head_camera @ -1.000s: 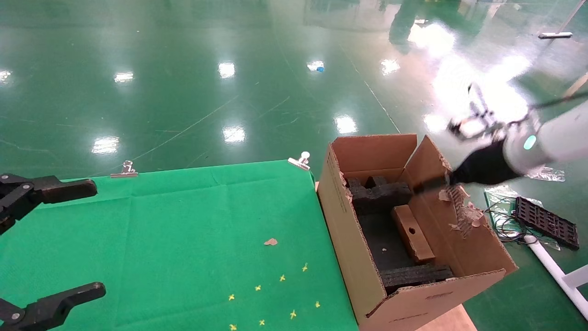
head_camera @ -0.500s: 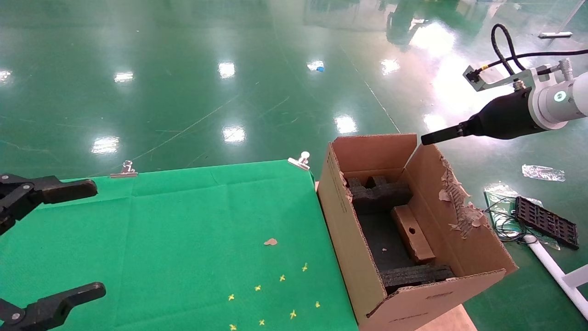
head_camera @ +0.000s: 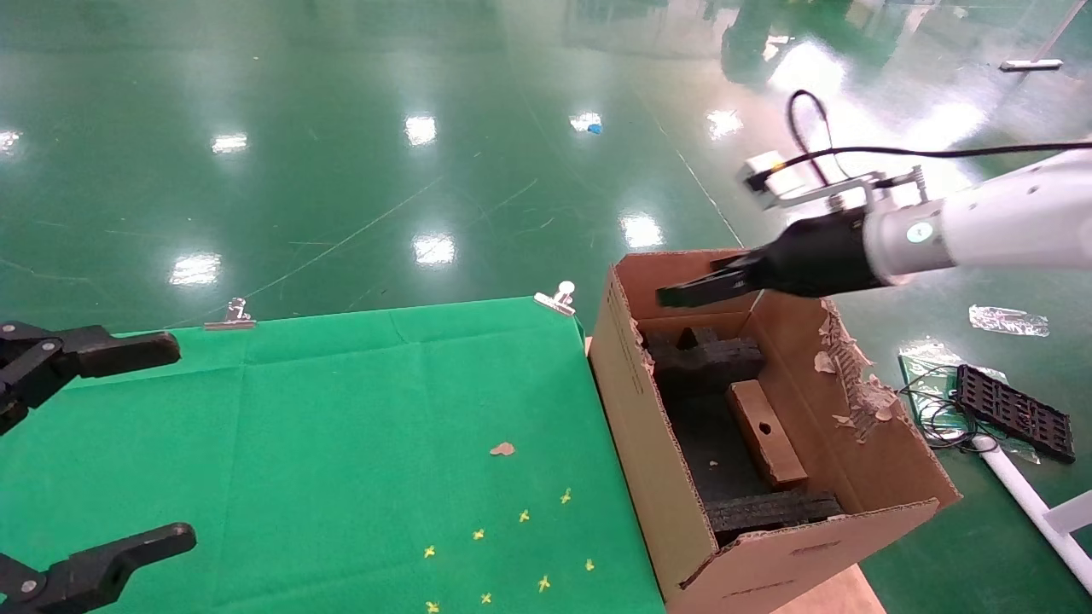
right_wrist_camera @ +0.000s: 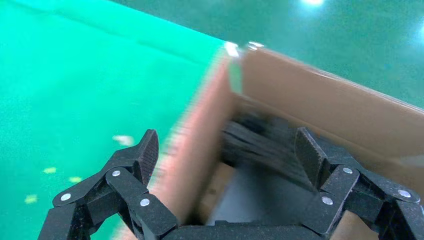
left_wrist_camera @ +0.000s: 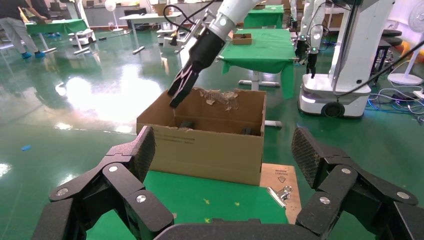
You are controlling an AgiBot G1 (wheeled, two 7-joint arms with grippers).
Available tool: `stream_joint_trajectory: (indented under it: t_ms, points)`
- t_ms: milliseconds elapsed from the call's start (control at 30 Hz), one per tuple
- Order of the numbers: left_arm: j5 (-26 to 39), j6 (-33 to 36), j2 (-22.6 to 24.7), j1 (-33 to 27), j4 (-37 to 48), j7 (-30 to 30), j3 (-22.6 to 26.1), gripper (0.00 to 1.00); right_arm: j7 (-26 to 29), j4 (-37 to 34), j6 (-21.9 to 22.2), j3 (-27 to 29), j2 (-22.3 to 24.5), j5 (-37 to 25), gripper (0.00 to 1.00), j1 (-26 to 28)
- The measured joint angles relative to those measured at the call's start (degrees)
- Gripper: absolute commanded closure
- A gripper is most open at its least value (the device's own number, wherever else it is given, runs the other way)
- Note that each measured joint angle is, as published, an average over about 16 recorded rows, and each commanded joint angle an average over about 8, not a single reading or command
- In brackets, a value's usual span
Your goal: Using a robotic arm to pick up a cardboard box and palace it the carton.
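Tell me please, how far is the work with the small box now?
Done: the small narrow brown cardboard box with a round hole lies inside the large brown corrugated carton, on black foam. In hand: nothing; the right hand is open, empty, above the carton's far end. Left hand open over the green cloth. Left: apparently only withdrawing.

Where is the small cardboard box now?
In the head view, the cardboard box lies inside the carton on black foam, at the green table's right edge.

Cardboard box (head_camera: 766,431) inside carton (head_camera: 648,443), right of table (head_camera: 324,426).
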Motion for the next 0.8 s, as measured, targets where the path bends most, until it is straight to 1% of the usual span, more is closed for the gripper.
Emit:
stream_joint_trajectory:
  t_ms: [800]
  points:
    - [0.0, 0.0, 0.0, 0.0, 0.0, 0.0, 0.1, 0.00, -11.4, 25.1, -8.1, 30.2, 3.2, 10.2, 0.00, -23.5]
